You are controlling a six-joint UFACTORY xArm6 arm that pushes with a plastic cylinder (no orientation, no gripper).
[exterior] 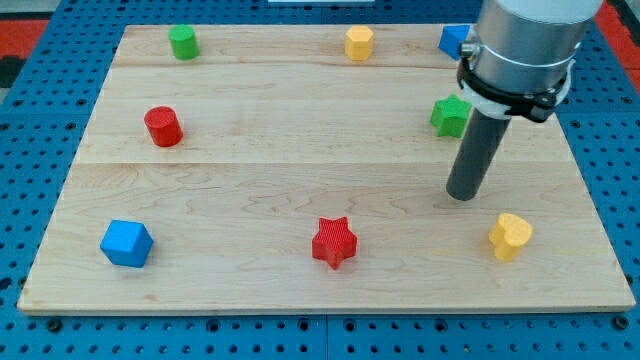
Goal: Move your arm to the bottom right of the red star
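The red star (334,242) lies on the wooden board (260,200) at the lower middle. My tip (462,195) rests on the board well to the right of the star and a little above it. The tip touches no block. The green star (451,115) is just above and left of the rod. The yellow heart-shaped block (510,236) is below and right of the tip.
A red cylinder (163,127) is at the left, a blue cube (126,243) at the lower left. A green cylinder (183,42), a yellow hexagonal block (359,43) and a partly hidden blue block (455,40) line the top edge.
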